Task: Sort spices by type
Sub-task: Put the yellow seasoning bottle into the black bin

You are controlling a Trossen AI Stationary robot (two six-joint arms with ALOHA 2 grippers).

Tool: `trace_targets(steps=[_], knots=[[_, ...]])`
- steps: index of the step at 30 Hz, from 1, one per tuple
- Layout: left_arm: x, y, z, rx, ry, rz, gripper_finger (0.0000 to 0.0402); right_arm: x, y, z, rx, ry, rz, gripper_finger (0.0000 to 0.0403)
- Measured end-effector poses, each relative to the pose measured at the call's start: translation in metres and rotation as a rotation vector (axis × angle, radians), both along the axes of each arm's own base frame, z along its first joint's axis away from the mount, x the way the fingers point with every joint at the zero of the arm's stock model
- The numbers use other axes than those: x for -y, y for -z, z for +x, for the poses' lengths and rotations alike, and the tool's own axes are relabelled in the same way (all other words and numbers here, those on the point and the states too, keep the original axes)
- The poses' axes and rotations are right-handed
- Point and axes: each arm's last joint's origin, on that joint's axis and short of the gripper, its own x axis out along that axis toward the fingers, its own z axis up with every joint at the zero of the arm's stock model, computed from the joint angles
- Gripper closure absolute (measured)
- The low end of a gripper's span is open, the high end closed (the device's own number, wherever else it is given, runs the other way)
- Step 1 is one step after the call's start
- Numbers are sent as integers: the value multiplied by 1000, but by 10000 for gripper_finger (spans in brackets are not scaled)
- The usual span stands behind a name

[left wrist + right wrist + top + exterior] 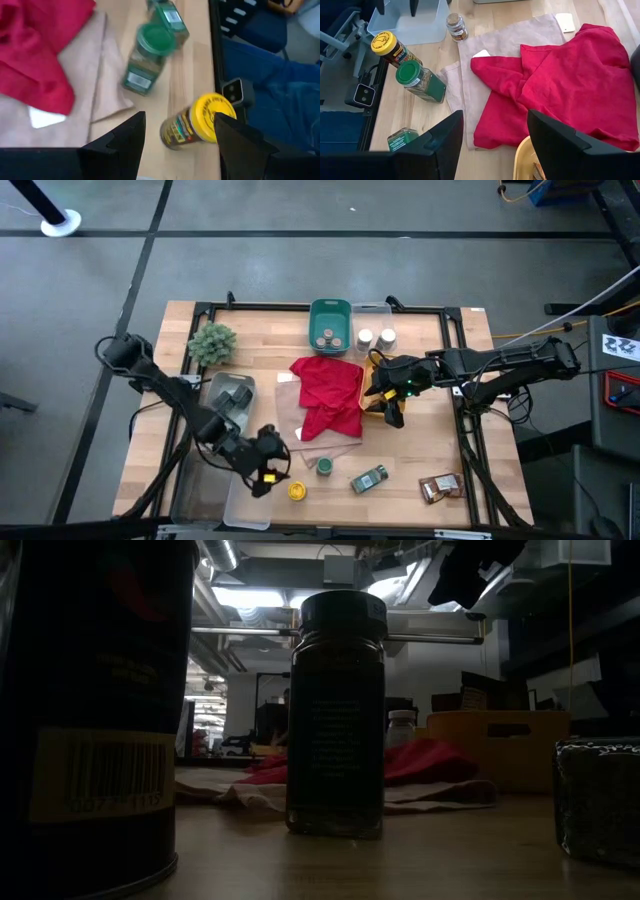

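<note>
Left gripper (177, 132) short of yellow-lidded jar (197, 122).
Fingers spread, jar ahead of them, ungripped. Right gripper (495, 137), fingers apart, over yellow tray.

wooden table (440, 450), red cloth (328, 392), spice jars (369, 478)

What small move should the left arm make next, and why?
Probably ease the left gripper forward around the yellow-lidded jar, then close. Its fingers are open with the jar standing ahead of them, not yet gripped. The green-lidded jar stands just beyond, so advance gently. The right gripper hovers by the red cloth.
</note>
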Motion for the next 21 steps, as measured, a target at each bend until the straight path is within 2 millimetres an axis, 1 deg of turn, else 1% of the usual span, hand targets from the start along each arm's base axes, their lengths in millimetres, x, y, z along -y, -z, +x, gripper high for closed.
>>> trace_targets(steps=[4, 10, 14, 21], knots=[[13, 7, -3, -1, 32, -9, 182, 0, 0, 0, 0, 0, 0, 182], [31, 17, 0, 33, 73, -21, 182, 0, 0, 0, 0, 0, 0, 182], [35, 27, 0, -3, 83, 9, 182, 0, 0, 0, 1, 0, 0, 182], [37, 29, -1, -11, 84, 14, 182, 0, 0, 0, 1, -1, 0, 182]])
